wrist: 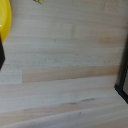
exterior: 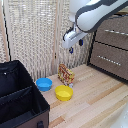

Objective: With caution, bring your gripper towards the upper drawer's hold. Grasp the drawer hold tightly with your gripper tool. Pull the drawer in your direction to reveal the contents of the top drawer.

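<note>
In the exterior view, my gripper [exterior: 76, 48] hangs in the air under the bulky white arm, its two short dark fingers apart and nothing between them. The top drawer [exterior: 120, 37] is a dark brown front at the exterior view's right, shut flush, and its upper part is hidden behind the arm. The drawer hold [exterior: 116, 32] is a thin pale bar across it. The gripper is well short of the hold, toward the exterior view's left and a little lower. The wrist view shows mostly pale wood planks [wrist: 65, 65] and no drawer.
A lower drawer [exterior: 107, 62] sits below. A black fabric box [exterior: 20, 95] fills the exterior view's lower left. A blue bowl [exterior: 44, 84], a yellow bowl [exterior: 63, 92] and a colourful packet [exterior: 65, 75] rest on the wooden surface [exterior: 95, 100]. A reed screen [exterior: 35, 35] stands behind.
</note>
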